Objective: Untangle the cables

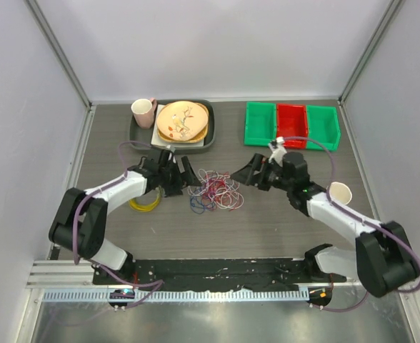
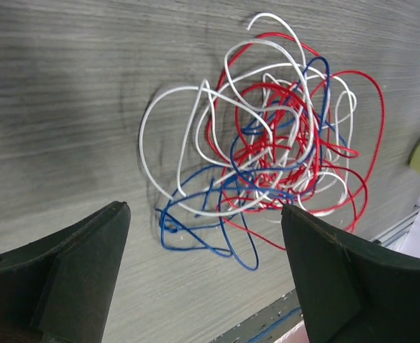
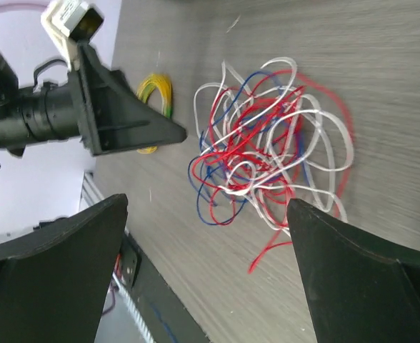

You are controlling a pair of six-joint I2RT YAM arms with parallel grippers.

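The left hand (image 2: 204,211) is spread wide with nothing between its fingers, low over the counter (image 1: 267,229) just on the near side of the tray (image 1: 140,141). It is aimed at the cables (image 1: 216,190), a loose heap of red, white and blue loops lying flat a little nearer the arms than the tray's right corner. The right hand (image 3: 208,202) is also spread and empty, off to the right of the tray, and faces the heap from the other side. Neither hand touches a wire. The wires look very light, thin and springy, so they will likely skate on the smooth counter. A pull on one strand would probably drag the whole knot along unless the other hand pins it. The best holds seem to be the loops that stand clear of the dense red middle: the big white one on the side towards the left hand and the blue ones at the near edge. A pinch must close right down on so fine a wire. Bare counter lies open nearer the arms than the tray. Watch the yellow ring (image 1: 144,202) near-left of the tray, the bins (image 1: 292,125) to its right and the cup (image 1: 340,191) farther right.
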